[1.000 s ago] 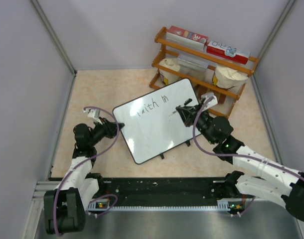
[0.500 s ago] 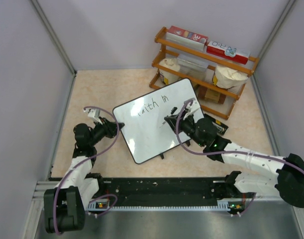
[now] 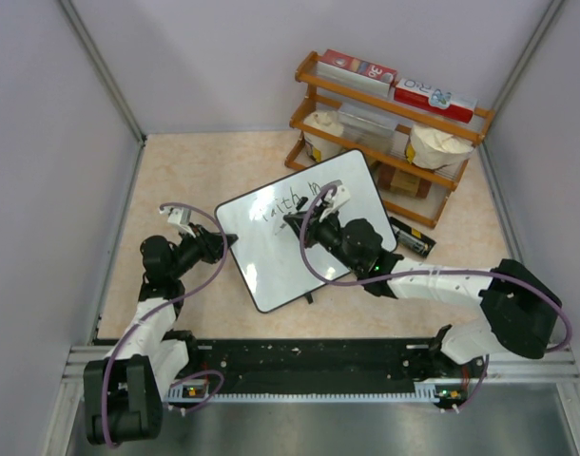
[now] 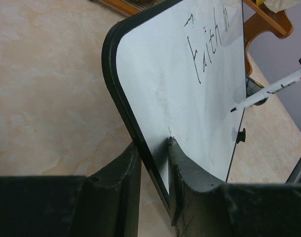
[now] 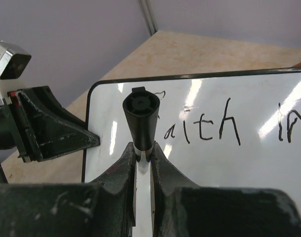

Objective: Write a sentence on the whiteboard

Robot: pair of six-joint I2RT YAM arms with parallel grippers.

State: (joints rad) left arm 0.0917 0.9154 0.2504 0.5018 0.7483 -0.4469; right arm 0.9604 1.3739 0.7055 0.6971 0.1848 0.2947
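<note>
My left pincer (image 4: pixel 153 148) is narrow, clamped on the black rim at the board's (image 3: pixel 280 261) left corner. It sits where it was a second ago. The board has not shifted either. It lies askew in the middle of the desk (image 3: pixel 204 171), one corner pointing toward the far right, where the shelf (image 3: pixel 385 123) stands.

My right pincer (image 5: pixel 142 150) is closed down tight on the marker (image 5: pixel 142 118), its black cap end sticking out above the fingers.

What has changed is that arm's place. A second ago the pincer was at the board's right edge, level with the end of the writing (image 3: pixel 288 201). Now it has swept left across the white face, and it is over the board's middle, just near of the word "Faith". From my left wrist, the marker's tip points at the board's bare part. I cannot tell whether it touches.

The writing reads "Faith in", as before, with nothing added. With the arm moved off, a flat black thing (image 3: pixel 410 238) shows on the desk right of the board.
</note>
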